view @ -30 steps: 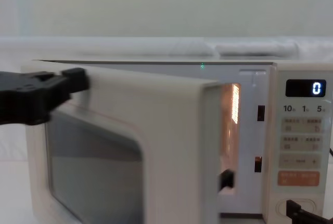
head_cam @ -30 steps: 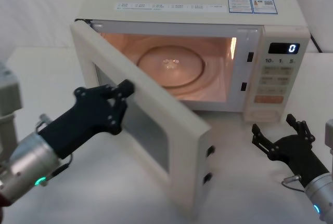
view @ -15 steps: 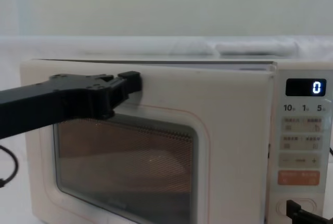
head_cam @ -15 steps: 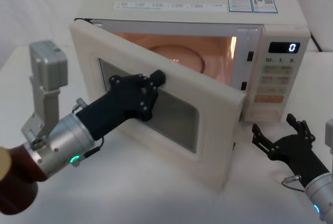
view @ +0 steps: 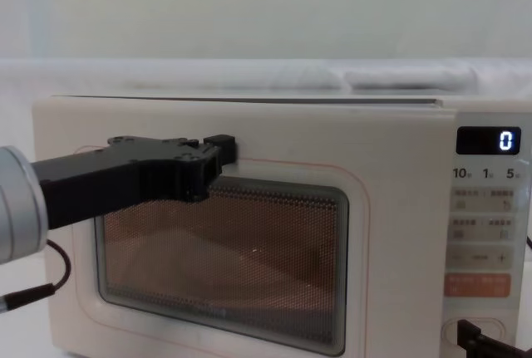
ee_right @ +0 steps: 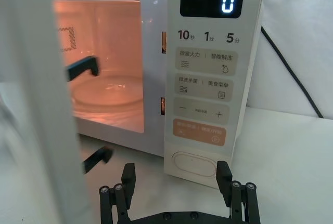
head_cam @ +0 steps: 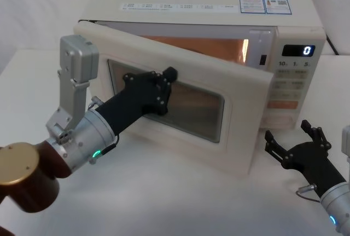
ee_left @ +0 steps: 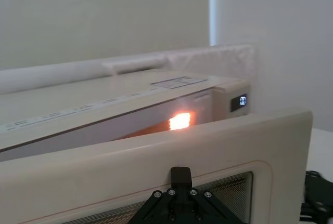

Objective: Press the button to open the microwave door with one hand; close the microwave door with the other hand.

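Left gripper (head_cam: 164, 82), jaws pressed together, pushes microwave door (head_cam: 240, 121) nr window's 12 o'clock; door ajar, stiff hinged panel, swings light; push face, not glass; right gripper (head_cam: 295, 145) spread, 4 o'clock of microwave (head_cam: 219, 11).

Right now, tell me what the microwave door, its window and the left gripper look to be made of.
Microwave door: probably moulded plastic, cream, smooth with a soft sheen and rounded corners.
Window: looks like clear glass or plastic over a fine metal mesh; the dotted grid shows against the orange cavity light.
Left gripper, pressed against the door: matte black, angular plates with visible screw heads; plastic or coated metal, hard to tell.
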Robot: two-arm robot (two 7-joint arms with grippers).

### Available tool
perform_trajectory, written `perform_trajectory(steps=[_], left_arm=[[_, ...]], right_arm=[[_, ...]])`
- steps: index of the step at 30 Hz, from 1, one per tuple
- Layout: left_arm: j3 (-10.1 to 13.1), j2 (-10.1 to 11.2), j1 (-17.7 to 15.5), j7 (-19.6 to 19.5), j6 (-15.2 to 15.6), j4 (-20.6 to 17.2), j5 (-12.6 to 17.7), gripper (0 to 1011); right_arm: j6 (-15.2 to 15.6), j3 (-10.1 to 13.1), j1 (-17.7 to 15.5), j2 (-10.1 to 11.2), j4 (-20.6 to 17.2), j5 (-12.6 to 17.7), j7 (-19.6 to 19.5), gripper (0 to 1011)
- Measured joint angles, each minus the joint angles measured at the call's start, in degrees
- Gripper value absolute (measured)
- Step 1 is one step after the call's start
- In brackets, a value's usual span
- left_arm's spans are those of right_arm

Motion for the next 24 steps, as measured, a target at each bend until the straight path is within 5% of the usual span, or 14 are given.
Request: perform_trajectory(steps=[24], left_arm=[[1.2, -6.6, -3.8, 4.8, 0.7, 5.6, 5.9, 0]], right_arm=[[0.0, 0.0, 0.0, 0.0, 0.0, 0.0, 0.0, 1002]])
